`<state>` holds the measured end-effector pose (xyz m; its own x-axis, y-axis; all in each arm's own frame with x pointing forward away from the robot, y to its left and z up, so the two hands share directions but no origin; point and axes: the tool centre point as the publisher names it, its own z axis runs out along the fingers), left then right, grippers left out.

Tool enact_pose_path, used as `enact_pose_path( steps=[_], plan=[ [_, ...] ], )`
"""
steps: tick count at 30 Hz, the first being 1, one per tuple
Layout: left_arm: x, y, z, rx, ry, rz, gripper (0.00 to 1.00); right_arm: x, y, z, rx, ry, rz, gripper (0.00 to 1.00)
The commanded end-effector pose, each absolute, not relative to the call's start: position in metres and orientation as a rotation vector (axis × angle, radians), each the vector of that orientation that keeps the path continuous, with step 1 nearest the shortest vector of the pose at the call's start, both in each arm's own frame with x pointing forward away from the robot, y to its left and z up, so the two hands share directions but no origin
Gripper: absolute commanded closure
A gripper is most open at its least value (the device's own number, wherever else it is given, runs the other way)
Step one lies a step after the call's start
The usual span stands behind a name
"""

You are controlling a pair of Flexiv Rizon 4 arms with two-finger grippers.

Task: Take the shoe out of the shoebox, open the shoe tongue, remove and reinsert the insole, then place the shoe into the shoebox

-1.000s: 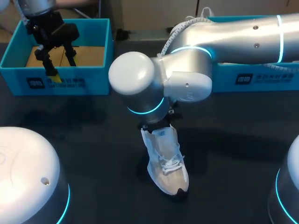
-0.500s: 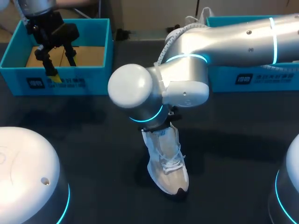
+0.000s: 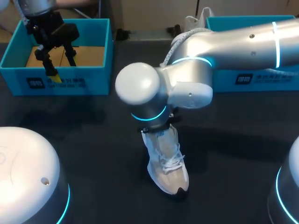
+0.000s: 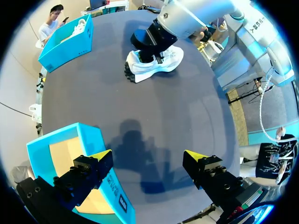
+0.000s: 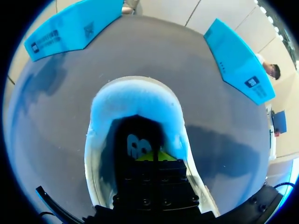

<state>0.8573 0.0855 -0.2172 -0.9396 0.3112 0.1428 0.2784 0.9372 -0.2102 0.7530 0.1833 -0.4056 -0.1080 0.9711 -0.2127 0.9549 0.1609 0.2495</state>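
Your right gripper [image 5: 154, 156] sat inside shoe [image 3: 167, 161], fingers together, hold unclear; left gripper [image 4: 148, 157] hung spread, empty, above shoebox [image 3: 96, 80] edge.

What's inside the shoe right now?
The right gripper is down inside the white shoe, with a patch of dark insole showing just ahead of it. The gripper's body covers the rest of the interior, so whether it grips the insole cannot be seen.

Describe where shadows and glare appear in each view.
Head view: glare on the right arm; a shadow on the table beside the sneaker. Left wrist view: the left gripper casts its shadow on the table ahead. Right wrist view: the sneaker's inside is dark around the right gripper.
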Motion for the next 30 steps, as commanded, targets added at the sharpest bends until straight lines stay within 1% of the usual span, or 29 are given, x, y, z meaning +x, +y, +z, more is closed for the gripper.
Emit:
enact_pose_path(
  steps=[1, 5, 13, 25, 30],
  plan=[
    [0.857, 0.086, -0.217, -0.448, -2.921, 0.277, 0.0, 0.751, 0.185, -0.418, 1.852, 2.191, 0.098, 1.0],
    [0.857, 0.086, -0.217, -0.448, -2.921, 0.277, 0.0, 0.743, 0.192, -0.407, 1.829, 2.212, 0.111, 1.0],
    [0.857, 0.086, -0.217, -0.448, -2.921, 0.277, 0.0, 0.736, 0.187, -0.377, 1.832, 2.199, 0.032, 1.0],
    [0.857, 0.086, -0.217, -0.448, -2.921, 0.277, 0.0, 0.769, 0.19, -0.366, 1.774, 2.255, 0.031, 1.0],
    [0.857, 0.086, -0.217, -0.448, -2.921, 0.277, 0.0, 0.768, 0.194, -0.358, 1.786, 2.29, 0.04, 1.0]
  ],
)
